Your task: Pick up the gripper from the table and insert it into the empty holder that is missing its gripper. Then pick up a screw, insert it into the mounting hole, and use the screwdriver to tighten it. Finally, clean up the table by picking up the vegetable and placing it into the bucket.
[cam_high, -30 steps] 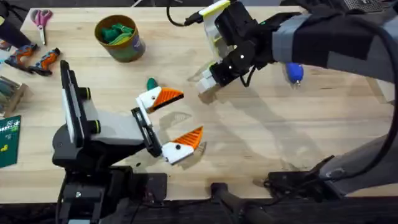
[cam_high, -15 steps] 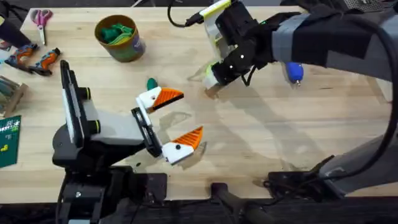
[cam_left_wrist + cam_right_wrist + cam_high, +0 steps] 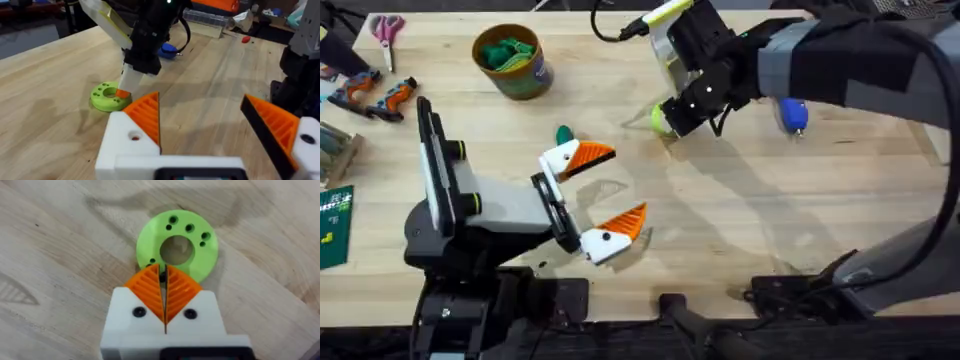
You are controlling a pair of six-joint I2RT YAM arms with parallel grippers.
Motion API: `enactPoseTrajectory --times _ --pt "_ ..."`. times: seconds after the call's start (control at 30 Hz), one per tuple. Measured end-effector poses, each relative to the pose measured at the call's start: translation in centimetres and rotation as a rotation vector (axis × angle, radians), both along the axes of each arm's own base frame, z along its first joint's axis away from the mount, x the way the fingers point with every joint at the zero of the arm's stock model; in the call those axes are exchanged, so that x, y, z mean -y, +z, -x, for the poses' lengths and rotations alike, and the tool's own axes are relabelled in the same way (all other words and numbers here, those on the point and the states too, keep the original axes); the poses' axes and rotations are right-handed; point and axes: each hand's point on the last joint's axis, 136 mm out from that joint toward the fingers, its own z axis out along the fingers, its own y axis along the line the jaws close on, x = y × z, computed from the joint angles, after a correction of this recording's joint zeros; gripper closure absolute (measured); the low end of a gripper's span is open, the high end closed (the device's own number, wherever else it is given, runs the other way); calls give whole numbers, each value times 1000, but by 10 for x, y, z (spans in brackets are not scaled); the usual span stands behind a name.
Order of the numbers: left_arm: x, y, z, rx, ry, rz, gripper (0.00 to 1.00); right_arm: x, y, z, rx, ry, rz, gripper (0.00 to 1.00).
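Observation:
My right gripper (image 3: 665, 125) reaches in over the far middle of the table. In the right wrist view its orange pads (image 3: 150, 292) are pressed together, shut, with the tips (image 3: 162, 271) at the edge of a lime-green disc with holes (image 3: 197, 260). I cannot tell whether a screw sits between them. My left gripper (image 3: 628, 182) stands open near the table's middle. Each of its white holder blocks (image 3: 127, 145) carries an orange wedge (image 3: 147, 112). A small dark green vegetable (image 3: 563, 134) lies beside its far finger. The olive bucket (image 3: 525, 82) stands at the far left. The blue screwdriver (image 3: 792, 114) lies right of my right gripper.
Scissors (image 3: 387, 28) and orange-handled pliers (image 3: 375, 95) lie along the left edge, with a green card (image 3: 332, 225) below them. Green items show inside the bucket. Bare wood stretches between the two grippers and toward the right front.
My right gripper has shifted slightly right and farther from me, uncovering part of the lime-green disc. The left arm has not moved.

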Motion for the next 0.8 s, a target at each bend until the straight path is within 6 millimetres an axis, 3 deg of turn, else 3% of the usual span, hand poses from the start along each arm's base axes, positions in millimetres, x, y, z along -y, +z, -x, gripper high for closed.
enactPoseTrajectory --times 0.57,0.8 --pt "0 0 0 1 0 0 15 3 1 -1 9 -8 25 995" --pt "0 0 0 0 0 0 15 -4 24 -13 36 -5 11 995"
